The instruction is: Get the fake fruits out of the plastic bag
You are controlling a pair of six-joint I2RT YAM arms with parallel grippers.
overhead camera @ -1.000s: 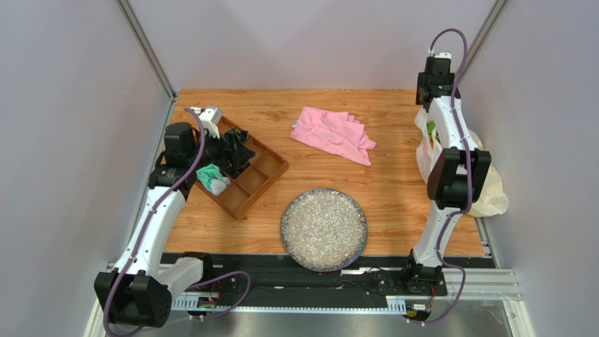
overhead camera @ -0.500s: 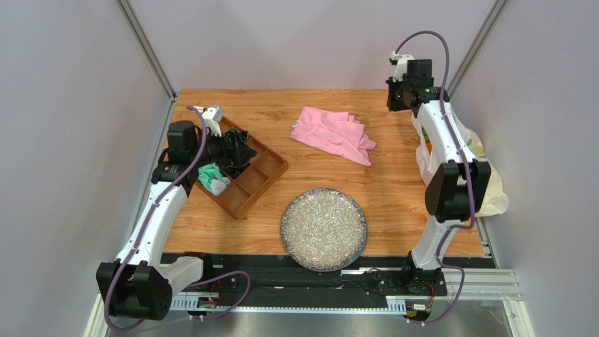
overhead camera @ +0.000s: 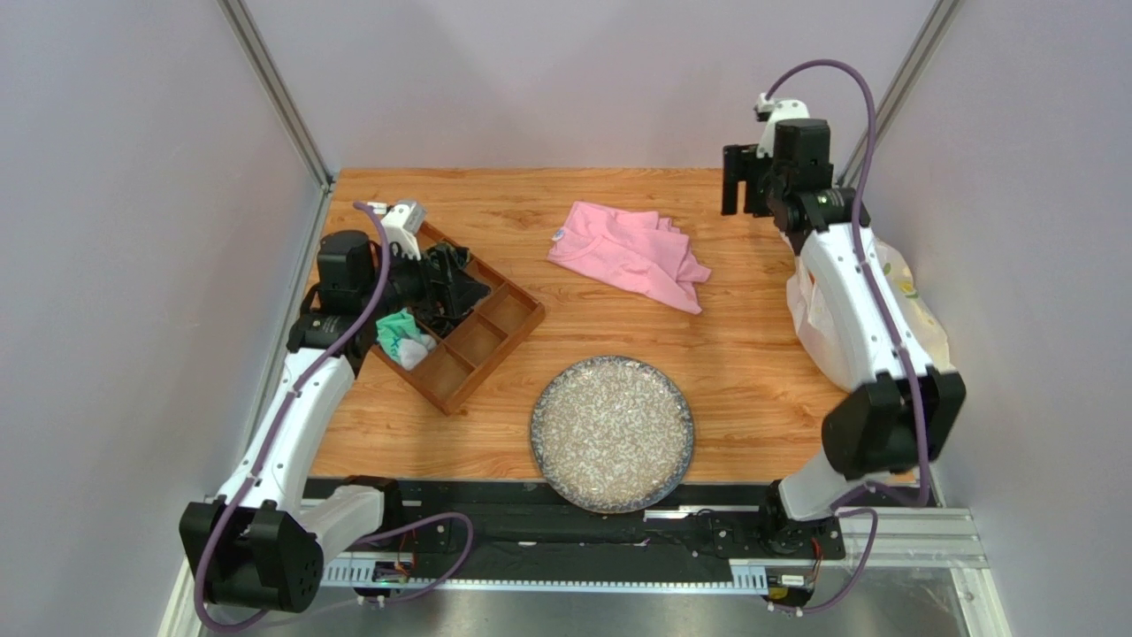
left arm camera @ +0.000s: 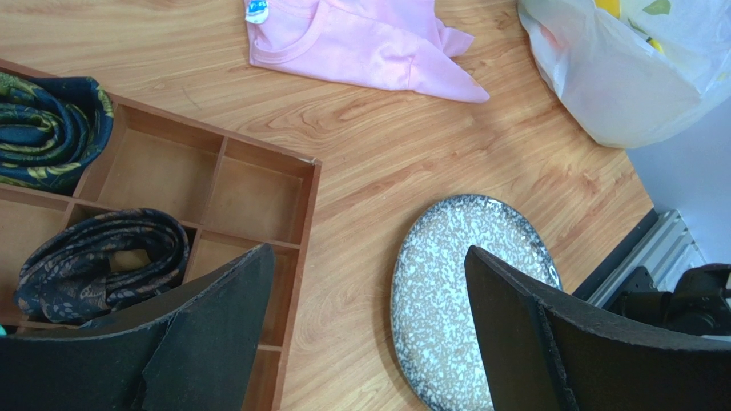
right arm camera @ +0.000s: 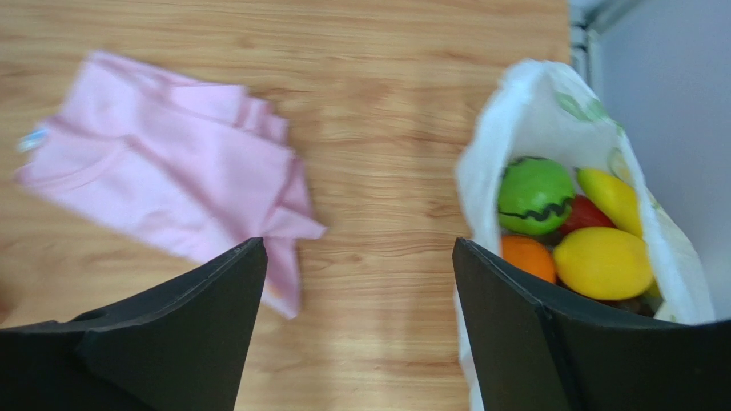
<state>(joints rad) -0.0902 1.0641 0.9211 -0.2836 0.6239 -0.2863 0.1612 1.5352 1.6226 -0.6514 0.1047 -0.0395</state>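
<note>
Right gripper (right arm camera: 359, 250): jaws wide, empty
Left gripper (left arm camera: 369, 257): jaws wide, empty (over the wooden tray (overhead camera: 485, 332))
Plastic bag (right arm camera: 480, 163): table's 3 o'clock, fake fruits (right arm camera: 535, 195) inside

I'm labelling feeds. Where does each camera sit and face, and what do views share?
Top external: above and behind, looking down on the table; left arm and right arm show.
Left wrist: over the tray, facing plate, cloth and bag; open left gripper at bottom.
Right wrist: far right, looking down at cloth and fruits in bag; open right gripper at bottom.
Shared: cloth and bag appear in all three.
</note>
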